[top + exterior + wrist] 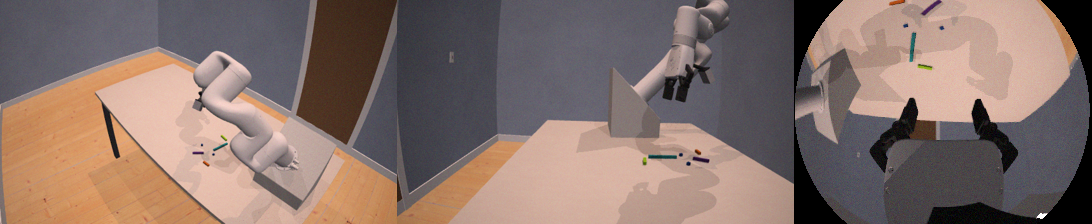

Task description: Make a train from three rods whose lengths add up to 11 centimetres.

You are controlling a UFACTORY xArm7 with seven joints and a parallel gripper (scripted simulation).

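My gripper (945, 105) is open and empty, high above the table and tilted. A turquoise rod (220, 146) (662, 156) (912, 47) lies flat, with a lime rod (224, 137) (644, 161) (925, 66) near one end. One blue rod (213, 154) (681, 154) (905, 25) lies near its other end. Another blue rod (201, 144) (688, 163) (941, 28) lies near a purple rod (198, 153) (701, 160) (931, 7). An orange rod (206, 163) (698, 152) (897, 2) lies apart, cut by the wrist view's top edge. All rods lie separate, at differing angles.
The rods lie on the pale table (143, 95) (540, 184) (944, 90). The arm's grey wedge-shaped base block (312, 159) (630, 118) (844, 85) stands at one end of the table. The arm's shadow falls across the table and some rods.
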